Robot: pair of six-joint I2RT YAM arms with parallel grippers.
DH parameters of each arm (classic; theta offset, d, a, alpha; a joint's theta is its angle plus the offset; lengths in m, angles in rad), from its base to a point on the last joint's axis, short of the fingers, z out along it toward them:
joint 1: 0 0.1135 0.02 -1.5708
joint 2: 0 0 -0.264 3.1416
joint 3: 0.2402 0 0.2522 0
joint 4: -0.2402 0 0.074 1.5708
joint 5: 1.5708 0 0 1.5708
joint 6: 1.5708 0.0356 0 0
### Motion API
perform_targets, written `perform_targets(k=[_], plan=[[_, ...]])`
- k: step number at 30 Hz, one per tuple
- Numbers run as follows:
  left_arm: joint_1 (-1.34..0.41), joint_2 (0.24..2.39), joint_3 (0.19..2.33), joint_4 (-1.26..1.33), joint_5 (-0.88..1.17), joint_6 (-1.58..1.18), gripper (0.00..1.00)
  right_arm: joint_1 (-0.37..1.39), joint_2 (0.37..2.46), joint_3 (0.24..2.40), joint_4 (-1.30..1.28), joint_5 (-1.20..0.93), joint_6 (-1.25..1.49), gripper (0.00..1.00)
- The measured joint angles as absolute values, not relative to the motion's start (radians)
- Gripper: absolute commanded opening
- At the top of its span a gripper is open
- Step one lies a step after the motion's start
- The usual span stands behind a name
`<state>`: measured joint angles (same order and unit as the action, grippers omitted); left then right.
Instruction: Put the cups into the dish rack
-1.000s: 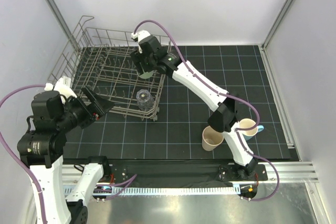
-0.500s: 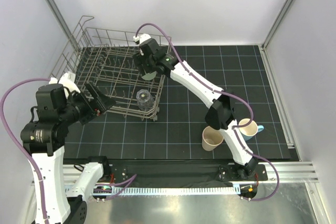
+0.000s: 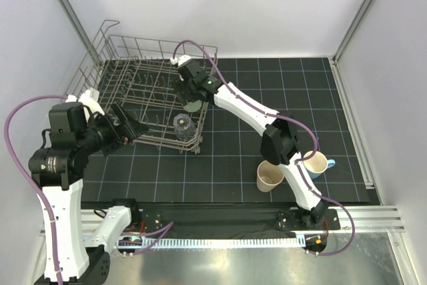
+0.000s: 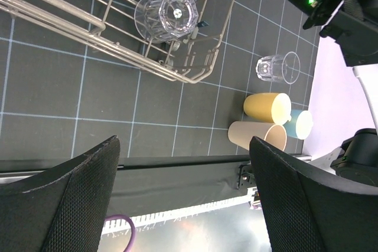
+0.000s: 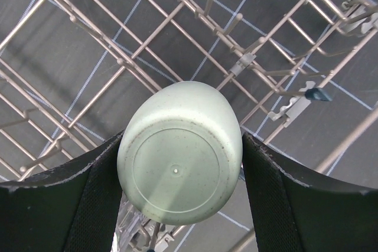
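The right claw [image 3: 191, 93] grips the mint-green cup [image 5: 180, 151], bottom up, over the dish rack [image 3: 107, 51] near its 3 o'clock side. The left claw [image 3: 131, 129] gapes empty at the rack's 7 o'clock corner, and a clear tumbler [image 3: 181, 125] stands inside at 5 o'clock

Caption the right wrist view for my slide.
Right gripper holds the mint-green cup, base toward camera, over the dish rack tines.

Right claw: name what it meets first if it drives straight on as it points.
The mint-green cup in the right claw would likely meet the tines of the dish rack first; depth unclear.
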<state>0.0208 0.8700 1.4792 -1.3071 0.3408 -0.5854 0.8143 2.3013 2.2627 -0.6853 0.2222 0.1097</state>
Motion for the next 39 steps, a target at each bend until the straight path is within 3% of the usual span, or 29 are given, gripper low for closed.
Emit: perform_targets(k=[8, 12, 17, 21, 25, 34, 39], plan=[[0.021, 0.875, 1.483, -1.315, 0.341, -0.570, 0.88, 0.814, 2.301, 2.229, -0.649, 0.217, 0.112, 0.07], [0.021, 0.879, 1.485, -1.320, 0.341, -0.568, 0.88, 0.811, 2.302, 2.228, -0.643, 0.213, 0.116, 0.32], [0.021, 0.883, 1.485, -1.322, 0.341, -0.568, 0.88, 0.809, 2.302, 2.215, -0.636, 0.205, 0.118, 0.48], [0.021, 0.886, 1.485, -1.322, 0.345, -0.570, 0.88, 0.809, 2.303, 2.215, -0.636, 0.200, 0.119, 0.83], [0.021, 0.893, 1.485, -1.322, 0.356, -0.576, 0.88, 0.810, 2.303, 2.217, -0.628, 0.197, 0.120, 0.99], [0.021, 0.906, 1.489, -1.298, 0.373, -0.622, 0.87, 0.809, 2.289, 2.263, -0.688, 0.201, 0.119, 1.00], [0.021, 0.915, 1.488, -1.251, 0.393, -0.667, 0.87, 0.808, 2.175, 2.265, -0.762, 0.207, 0.119, 0.99]])
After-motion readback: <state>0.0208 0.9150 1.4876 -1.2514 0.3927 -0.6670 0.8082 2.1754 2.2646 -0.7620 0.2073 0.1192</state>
